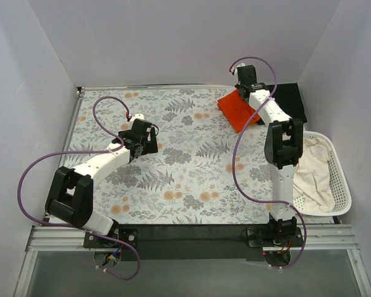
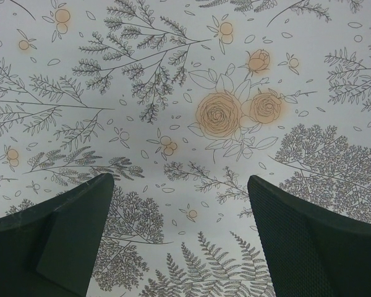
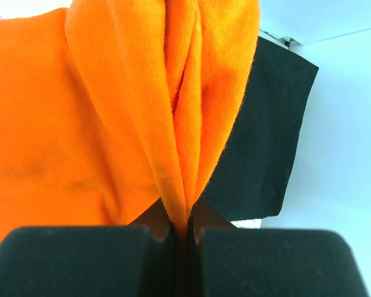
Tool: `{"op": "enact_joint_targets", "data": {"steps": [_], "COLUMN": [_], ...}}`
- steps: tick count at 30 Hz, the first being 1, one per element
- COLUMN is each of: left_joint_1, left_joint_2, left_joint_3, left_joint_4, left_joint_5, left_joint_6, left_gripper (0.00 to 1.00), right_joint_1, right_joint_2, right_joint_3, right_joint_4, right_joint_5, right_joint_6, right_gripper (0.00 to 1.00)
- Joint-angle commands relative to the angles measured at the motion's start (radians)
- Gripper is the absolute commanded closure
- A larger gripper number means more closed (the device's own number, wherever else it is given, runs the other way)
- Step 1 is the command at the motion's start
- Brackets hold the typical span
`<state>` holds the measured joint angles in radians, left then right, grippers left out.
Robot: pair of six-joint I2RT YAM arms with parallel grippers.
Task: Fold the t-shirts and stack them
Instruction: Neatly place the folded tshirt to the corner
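At the bottom centre of the right wrist view, our right gripper (image 3: 183, 234) is clenched on a bunched fold of the orange t-shirt (image 3: 111, 124), the cloth pinched tight between the two dark fingers and rising from them in soft ridges that fill the upper left of the frame. Behind it, toward the right of that view, the black t-shirt (image 3: 266, 136) lies flat against the pale surface. From above, we see both tees at the upper right of the frame, the orange one to the left of the black one; our right arm crosses the seam between them, so we cannot tell how far they overlap. Our left gripper (image 2: 179, 182) sits left of centre in the top view, released, its jaws spread wide with the floral table cover (image 2: 222, 111) showing between them. At the right edge of the top view stands a white slatted basket (image 1: 341, 185) with a pale cloth (image 1: 312, 173) heaped inside.
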<state>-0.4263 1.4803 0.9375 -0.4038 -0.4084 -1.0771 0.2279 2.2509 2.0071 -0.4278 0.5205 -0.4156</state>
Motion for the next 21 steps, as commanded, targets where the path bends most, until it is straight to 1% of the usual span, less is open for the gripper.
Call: {"op": "enact_joint_targets", "data": {"steps": [1, 12, 21], "left_joint_1": [0.003, 0.003, 0.003], "left_joint_2": [-0.002, 0.002, 0.0], "left_joint_3": [0.024, 0.026, 0.027], "left_joint_4": [-0.001, -0.004, -0.004], "left_joint_5": [-0.017, -0.012, -0.001], "left_joint_6": [0.009, 0.009, 0.009], "left_gripper": [0.17, 0.18, 0.18], "right_joint_1": [-0.015, -0.047, -0.05], "right_joint_2": [-0.033, -0.037, -0.086], "right_joint_3": [0.036, 0.071, 0.073], "right_joint_4": [0.032, 0.029, 0.017], "right_joint_5": [0.019, 0.033, -0.026], "right_joint_6": [-0.009, 0.046, 0.087], "right_gripper": [0.99, 0.99, 0.99]}}
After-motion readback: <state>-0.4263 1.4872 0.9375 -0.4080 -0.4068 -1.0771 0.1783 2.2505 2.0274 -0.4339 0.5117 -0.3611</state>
